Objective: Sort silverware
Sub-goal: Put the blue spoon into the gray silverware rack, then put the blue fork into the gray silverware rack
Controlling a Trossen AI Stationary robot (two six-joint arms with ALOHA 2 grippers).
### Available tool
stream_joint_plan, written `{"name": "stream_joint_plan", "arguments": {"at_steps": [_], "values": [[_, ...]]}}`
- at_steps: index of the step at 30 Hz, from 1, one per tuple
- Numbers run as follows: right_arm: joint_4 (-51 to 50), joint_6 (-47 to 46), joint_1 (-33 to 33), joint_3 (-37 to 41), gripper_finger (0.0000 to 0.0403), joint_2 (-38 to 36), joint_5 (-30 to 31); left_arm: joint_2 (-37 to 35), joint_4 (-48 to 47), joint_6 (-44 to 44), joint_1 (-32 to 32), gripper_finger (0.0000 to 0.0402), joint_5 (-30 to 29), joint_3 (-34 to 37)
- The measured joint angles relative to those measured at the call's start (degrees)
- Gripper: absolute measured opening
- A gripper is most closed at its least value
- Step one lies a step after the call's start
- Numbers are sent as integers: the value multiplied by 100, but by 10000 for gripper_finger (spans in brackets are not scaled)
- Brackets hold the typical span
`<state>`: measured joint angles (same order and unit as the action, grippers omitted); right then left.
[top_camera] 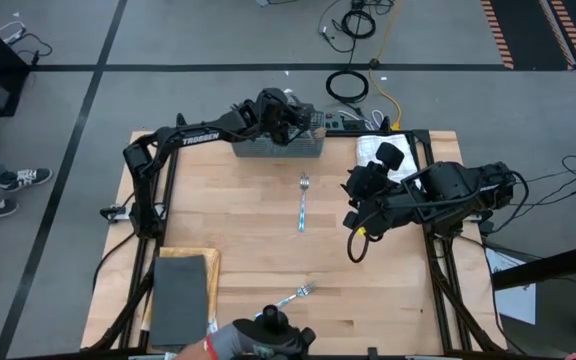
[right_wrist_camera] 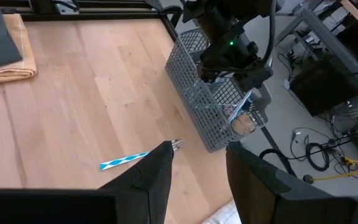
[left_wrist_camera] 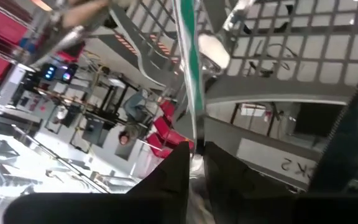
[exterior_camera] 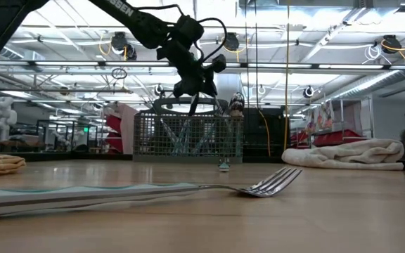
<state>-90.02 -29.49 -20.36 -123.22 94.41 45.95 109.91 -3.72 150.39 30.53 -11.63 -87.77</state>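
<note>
Your left gripper [top_camera: 286, 122] is reaching down into the grey mesh basket [top_camera: 278, 147] at the far edge of the table [top_camera: 238, 230]. In the left wrist view its fingers [left_wrist_camera: 173, 174] are pinching a green-and-white patterned handle [left_wrist_camera: 187, 56], so I judge a release into the basket is under way.

Your right gripper [right_wrist_camera: 197, 168] is hovering over the right side of the table, fingers spread and holding nothing.

Most of the silverware is standing in the basket; the right wrist view shows several patterned handles [right_wrist_camera: 232, 109] inside the mesh. Two pieces are lying out on the wood: one fork [top_camera: 302, 205] at mid-table, just near of the basket, and a second fork [top_camera: 295, 296] close to the near edge, well apart from the first.

By my reading, you are well along in the sort: the bulk of the load is placed in the basket, and two forks are waiting on the table. I cannot tell the exact count inside.

A folded dark cloth on a board [top_camera: 181, 295] is lying at the near left, a white towel [top_camera: 386, 152] at the far right.
</note>
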Motion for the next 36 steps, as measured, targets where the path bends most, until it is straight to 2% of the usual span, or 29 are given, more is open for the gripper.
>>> {"name": "stream_joint_plan", "arguments": {"at_steps": [8,17,20,25,31,36], "values": [[0,21,0,0,141,0,-1,0,102,-1,-9,61,-332,0],[0,41,0,0,141,0,0,-41,1516,-292,-153,62,-369,0],[0,41,0,0,141,2,0,-131,1586,-473,-188,62,-348,0],[0,41,0,0,141,0,13,-238,1727,-1166,-195,62,-651,0],[1,41,2,0,141,2,45,-289,2101,-2127,-210,62,-1344,0],[2,23,7,0,141,2,339,-343,2761,-3886,-228,62,-2204,0]]}}
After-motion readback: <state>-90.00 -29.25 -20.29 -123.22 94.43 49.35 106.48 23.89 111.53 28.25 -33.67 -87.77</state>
